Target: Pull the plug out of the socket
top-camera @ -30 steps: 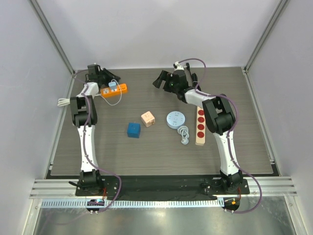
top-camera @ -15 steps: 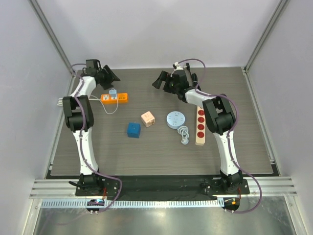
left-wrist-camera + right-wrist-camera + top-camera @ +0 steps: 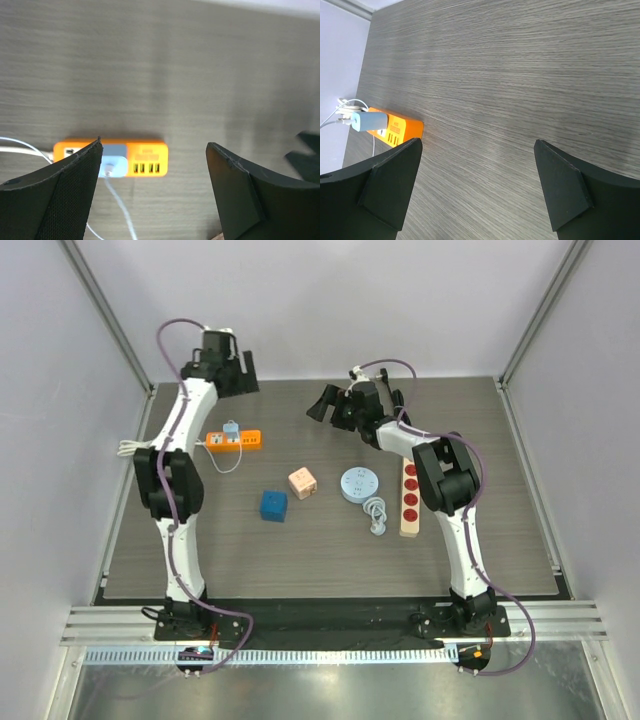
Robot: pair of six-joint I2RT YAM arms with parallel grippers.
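Observation:
The orange socket strip [image 3: 246,440] lies flat at the back left of the table. A light blue plug [image 3: 230,431] sits in it, with a thin white cord trailing from it. In the left wrist view the socket [image 3: 146,158] and plug [image 3: 114,163] lie well below the fingers. My left gripper [image 3: 228,368] hangs high above and behind them, open [image 3: 154,145] and holding nothing. My right gripper [image 3: 330,405] stands open [image 3: 477,142] and empty over bare table to the right. From there the socket [image 3: 402,131] and plug [image 3: 369,121] show at the far left.
A blue cube [image 3: 273,505] and a pink cube [image 3: 302,483] sit mid-table. A round pale blue disc [image 3: 359,484], a coiled grey cable [image 3: 376,512] and a wooden strip with red circles [image 3: 409,495] lie to their right. White cables [image 3: 130,448] bunch at the left edge.
My left gripper let go at the plug, opened wide and rose toward the back wall. The socket strip settled flat with the plug still in it. The right arm barely moved.

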